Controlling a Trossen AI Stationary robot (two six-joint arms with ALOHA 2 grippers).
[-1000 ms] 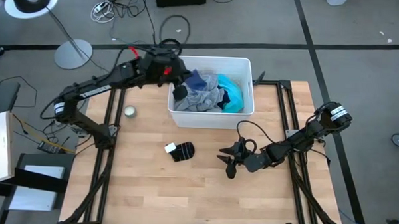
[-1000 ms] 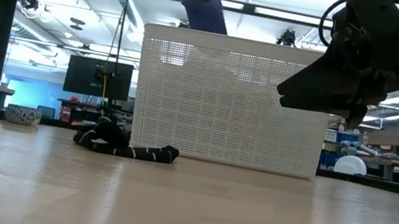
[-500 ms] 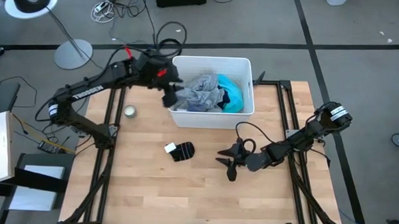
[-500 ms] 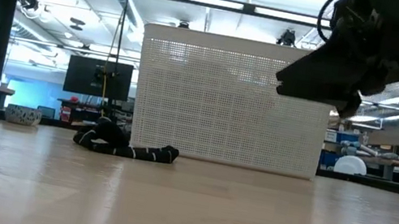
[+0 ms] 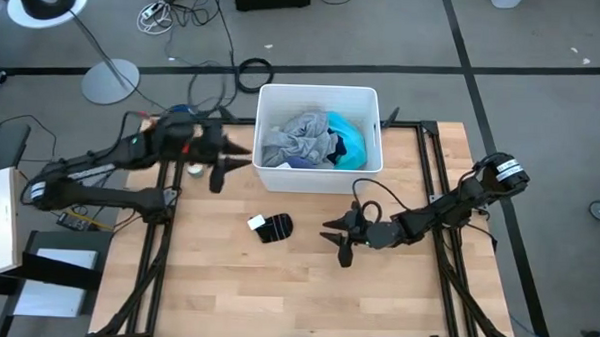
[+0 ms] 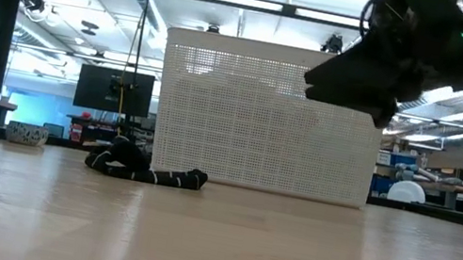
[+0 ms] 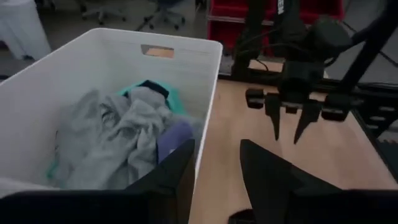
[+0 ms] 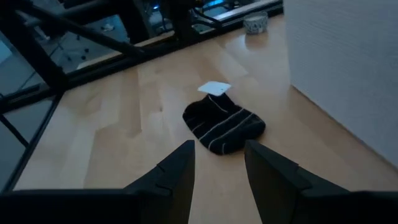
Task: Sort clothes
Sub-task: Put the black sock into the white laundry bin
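Note:
The white bin point(image 5: 367, 101) stands at the table's far middle and holds a grey garment point(image 5: 293, 138), a turquoise one point(image 5: 349, 140) and a small blue piece point(image 7: 175, 134). A dark garment with thin white stripes and a white tag point(image 5: 271, 227) lies flat on the table in front of the bin; it also shows in the right wrist view point(image 8: 222, 127). My left gripper point(image 5: 225, 169) is open and empty, just left of the bin's left wall. My right gripper point(image 5: 338, 237) is open and empty above the table, to the right of the dark garment.
A small round bowl point(image 8: 255, 23) sits on the table left of the bin, near my left gripper. Black frame rails point(image 5: 435, 183) run along the table's left and right sides. Bare wood point(image 5: 276, 288) lies toward the near edge.
My left gripper held a blue piece above the bin's left part, let it go into the bin, and drew back over the bin's left wall toward the table's left edge. My right gripper has crept a little toward the dark garment.

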